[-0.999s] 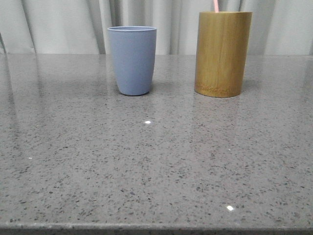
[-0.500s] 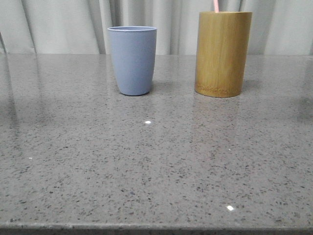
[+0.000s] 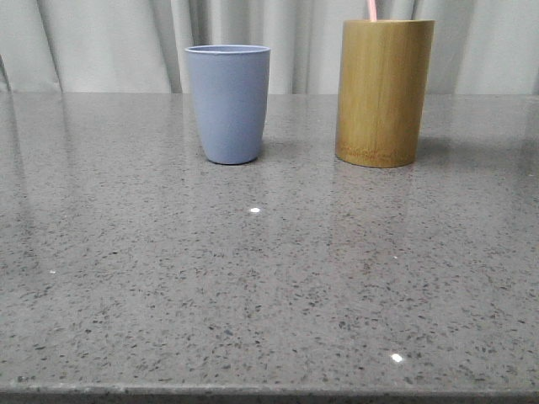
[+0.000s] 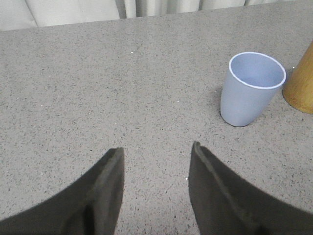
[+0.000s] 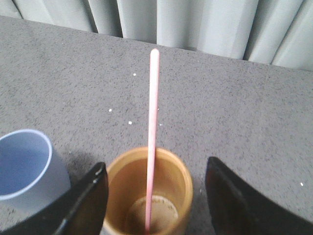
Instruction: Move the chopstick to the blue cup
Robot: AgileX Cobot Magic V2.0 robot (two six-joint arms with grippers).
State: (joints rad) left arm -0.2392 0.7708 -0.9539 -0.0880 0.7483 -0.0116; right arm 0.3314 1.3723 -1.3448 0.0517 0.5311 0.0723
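- At upper centre of the front view, the blue cup (image 3: 228,104) and the bamboo holder (image 3: 384,93) stand side by side, apart, on the grey tabletop (image 3: 269,286). The chopstick (image 3: 371,10) pokes its pink tip from the holder at the top edge. Nothing among them has moved over the last second; only a faint shadow at the right edge has shifted, so I judge the transfer not yet begun.
- Low in the left wrist view, my left tool (image 4: 156,152) hangs spread and empty over bare tabletop; the blue cup (image 4: 252,89) sits at right, well apart from it.
- Low in the right wrist view, my right tool (image 5: 155,171) is spread wide, its fingers flanking the bamboo holder (image 5: 149,196). The chopstick (image 5: 152,132) rises up the frame's middle between them, untouched.
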